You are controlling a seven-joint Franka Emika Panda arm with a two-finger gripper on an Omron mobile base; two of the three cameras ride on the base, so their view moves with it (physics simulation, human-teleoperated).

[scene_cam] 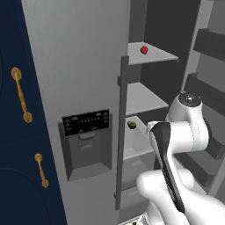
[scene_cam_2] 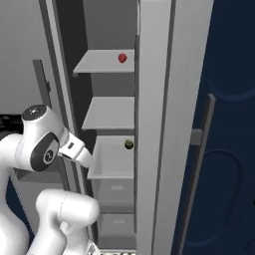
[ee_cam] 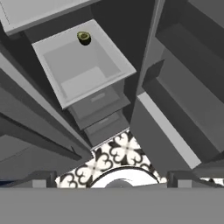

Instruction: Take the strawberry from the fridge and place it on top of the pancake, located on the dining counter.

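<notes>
The strawberry (scene_cam: 144, 49) (scene_cam_2: 122, 58) is a tiny red berry lying on the top inner shelf of the fridge (scene_cam: 74, 66) (scene_cam_2: 154, 99), whose right door stands open. My gripper (ee_cam: 112, 180) is open, its dark fingertips (ee_cam: 43, 177) wide apart with nothing between them. It looks down into the fridge's lower part, well below the strawberry's shelf. My white arm bends in front of the open compartment. The pancake and the dining counter are out of view.
A small dark green-yellow fruit (scene_cam: 131, 125) (scene_cam_2: 129, 144) (ee_cam: 84, 37) sits at the back of a light grey bin (ee_cam: 65, 87). Drawers and patterned floor tiles (ee_cam: 118, 153) lie below. Door shelves (scene_cam: 211, 44) are to the right, and navy cabinets with gold handles (scene_cam: 21, 94) to the left.
</notes>
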